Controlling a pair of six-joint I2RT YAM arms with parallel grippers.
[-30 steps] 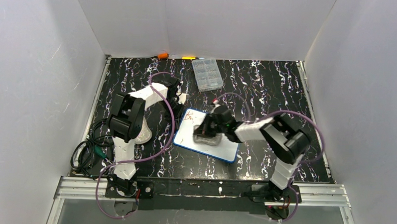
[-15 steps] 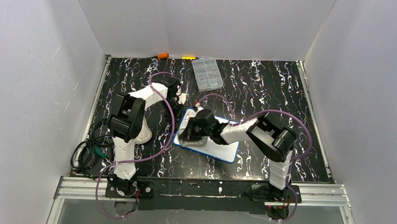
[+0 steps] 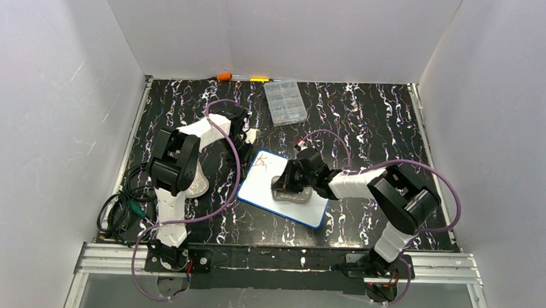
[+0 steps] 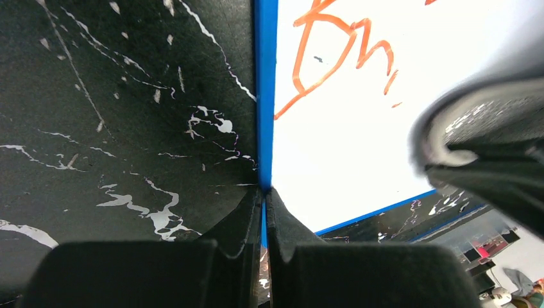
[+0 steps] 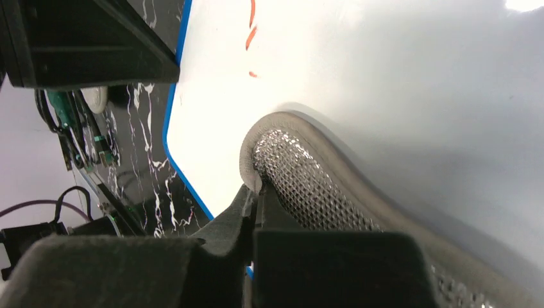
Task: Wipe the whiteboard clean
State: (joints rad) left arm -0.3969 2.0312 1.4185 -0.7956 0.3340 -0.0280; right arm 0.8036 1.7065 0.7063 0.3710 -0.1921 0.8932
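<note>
- Top external view: the flat white rectangular whiteboard with a thin blue rim (image 3: 259,188) lies flat near the centre of the black marbled worktop (image 3: 367,130), between the two arms. Its long axis runs from left to near right, skewed to the worktop edges.
- The right tool (image 3: 291,184) is closed on a grey mesh wiping pad (image 3: 288,193), which rests on the middle of the whiteboard. The left tool (image 3: 250,142) sits at the far-left corner of the whiteboard.
- The orange-red scribbles (image 3: 261,164) occupy that far-left corner. From the pad they lie toward the far left. The right arm carries the pad, so the coming stroke is judged to be its work.
- A clear plastic compartment box (image 3: 285,102) stands well apart at the far side. Dark cables (image 3: 121,210) lie at the left edge. Neither obstructs the stroke.
- Left wrist view: the left tool (image 4: 264,200) is clamped on the blue rim of the whiteboard (image 4: 346,141), apparently steadying it. The scribbles (image 4: 333,51) lie ahead, just inside the rim.
- Right wrist view: the right tool (image 5: 256,192) pinches the edge of the pad (image 5: 308,186), which lies on the whiteboard (image 5: 385,77). The scribbles (image 5: 251,25) show ahead, with bare board between.
- Judgement: the left tool, just beyond the marks, is the only obstruction. The stroke should stop short of it.
</note>
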